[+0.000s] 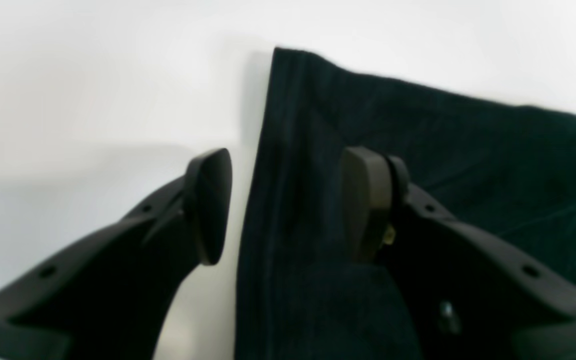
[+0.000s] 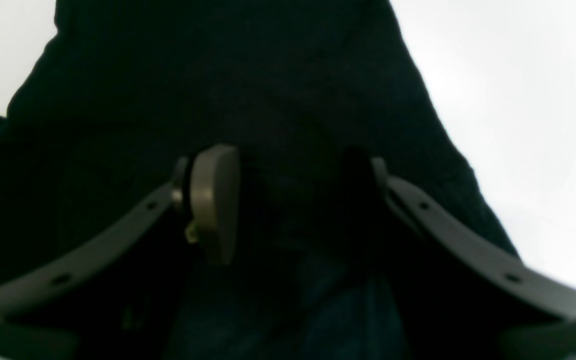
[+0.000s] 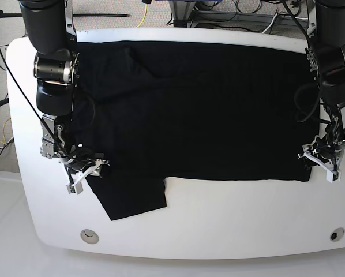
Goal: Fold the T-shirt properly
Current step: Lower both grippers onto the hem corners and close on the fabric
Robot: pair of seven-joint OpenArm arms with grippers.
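The black T-shirt lies spread flat, plain side up, across the white table. One sleeve points toward the front left. My left gripper is low at the shirt's front right corner. In the left wrist view this gripper is open and straddles the cloth's edge: one finger over bare table, the other over the T-shirt. My right gripper sits near where the sleeve joins the body. It is open, with dark T-shirt cloth under and between its fingers.
Bare white tabletop runs along the front, with a round hole near each front corner. Cables lie on the floor behind the table. Both arm columns stand over the shirt's side edges.
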